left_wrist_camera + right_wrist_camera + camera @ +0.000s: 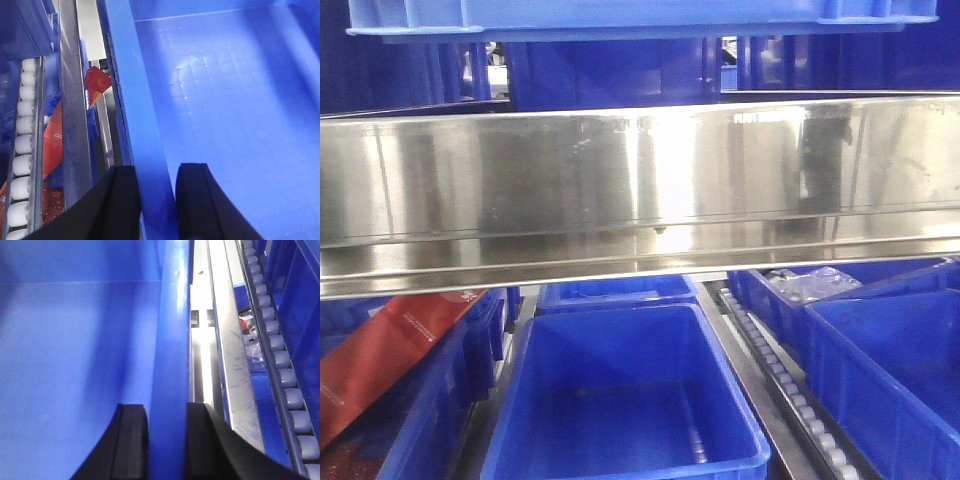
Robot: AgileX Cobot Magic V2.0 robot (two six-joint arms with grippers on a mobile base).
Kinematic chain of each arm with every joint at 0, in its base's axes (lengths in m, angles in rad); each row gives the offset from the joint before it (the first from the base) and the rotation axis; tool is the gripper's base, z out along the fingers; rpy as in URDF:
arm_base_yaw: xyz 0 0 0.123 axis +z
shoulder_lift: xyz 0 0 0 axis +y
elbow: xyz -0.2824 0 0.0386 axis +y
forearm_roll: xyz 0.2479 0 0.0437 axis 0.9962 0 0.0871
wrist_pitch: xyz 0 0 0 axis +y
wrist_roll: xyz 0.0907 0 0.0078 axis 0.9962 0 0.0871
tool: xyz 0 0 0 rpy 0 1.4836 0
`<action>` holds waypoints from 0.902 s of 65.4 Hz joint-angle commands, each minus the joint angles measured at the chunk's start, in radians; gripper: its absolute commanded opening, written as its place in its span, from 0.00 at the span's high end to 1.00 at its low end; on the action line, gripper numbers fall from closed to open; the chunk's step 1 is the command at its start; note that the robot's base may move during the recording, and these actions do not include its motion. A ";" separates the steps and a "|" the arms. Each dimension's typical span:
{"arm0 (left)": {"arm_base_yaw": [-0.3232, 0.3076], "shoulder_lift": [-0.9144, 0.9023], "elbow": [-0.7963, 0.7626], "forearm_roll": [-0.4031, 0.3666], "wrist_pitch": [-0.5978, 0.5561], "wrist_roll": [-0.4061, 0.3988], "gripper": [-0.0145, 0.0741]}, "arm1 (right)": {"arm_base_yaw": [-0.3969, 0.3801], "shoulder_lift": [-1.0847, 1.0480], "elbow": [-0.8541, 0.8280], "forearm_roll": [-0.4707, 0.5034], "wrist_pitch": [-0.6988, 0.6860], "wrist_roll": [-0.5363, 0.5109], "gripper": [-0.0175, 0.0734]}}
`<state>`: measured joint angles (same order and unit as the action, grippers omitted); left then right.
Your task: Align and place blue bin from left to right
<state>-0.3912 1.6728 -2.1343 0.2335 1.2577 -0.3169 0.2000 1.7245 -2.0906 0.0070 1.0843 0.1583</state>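
The blue bin [225, 100] is a bright blue crate that fills both wrist views. My left gripper [157, 172] is shut on its left rim, one black finger outside the wall and one inside. On the opposite rim my right gripper [167, 412] is shut the same way, with the blue bin's [75, 340] inside to its left. In the front view a bright-blue rim of the blue bin [640, 15] runs across the top edge. Neither gripper shows in that view.
A wide steel shelf beam [640, 190] crosses the front view. Below it stand darker blue bins [630, 400], one at the left holding a red bag [380, 350]. Roller tracks [790, 390] and steel rails [235, 365] run alongside the bins.
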 commanded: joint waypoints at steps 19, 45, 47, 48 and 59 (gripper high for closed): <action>-0.003 -0.014 -0.015 0.005 -0.098 0.025 0.85 | -0.007 -0.019 -0.013 -0.028 -0.157 -0.021 0.88; -0.003 0.138 -0.015 0.027 -0.100 0.025 0.85 | -0.031 0.086 -0.013 -0.028 -0.198 -0.042 0.88; -0.003 0.143 -0.015 0.036 -0.100 0.025 0.85 | -0.034 0.094 -0.013 -0.028 -0.205 -0.042 0.88; -0.003 0.149 -0.015 0.041 -0.100 0.025 0.85 | -0.034 0.100 -0.013 -0.028 -0.205 -0.042 0.88; -0.003 0.182 -0.013 0.094 -0.094 0.025 0.85 | -0.036 0.142 -0.013 -0.028 -0.244 -0.042 0.88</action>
<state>-0.3894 1.8653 -2.1343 0.2852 1.2234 -0.3132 0.1658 1.8741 -2.0906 0.0000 1.0407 0.1409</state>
